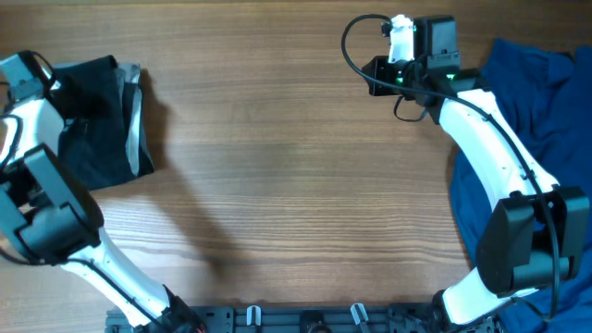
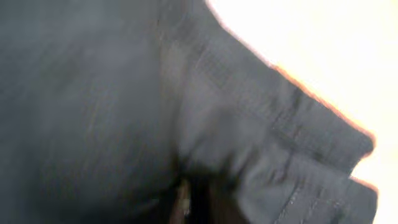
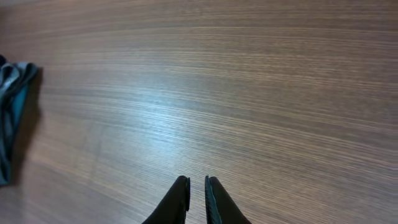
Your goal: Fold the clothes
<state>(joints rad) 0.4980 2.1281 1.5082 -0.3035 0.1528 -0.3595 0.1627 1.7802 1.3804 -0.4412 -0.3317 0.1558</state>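
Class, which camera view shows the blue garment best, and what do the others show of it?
Overhead: the blue garment lies rumpled at the table's right edge, partly behind the right arm. Neither wrist view shows it.

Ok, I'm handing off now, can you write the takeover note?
Left gripper: close over the dark garment at the left of the table; it is nearly shut.
Right gripper: fingers nearly together, empty, above bare wood.
Done: the dark garment looks folded.
Left: the blue garment lies crumpled at the right, not yet folded.
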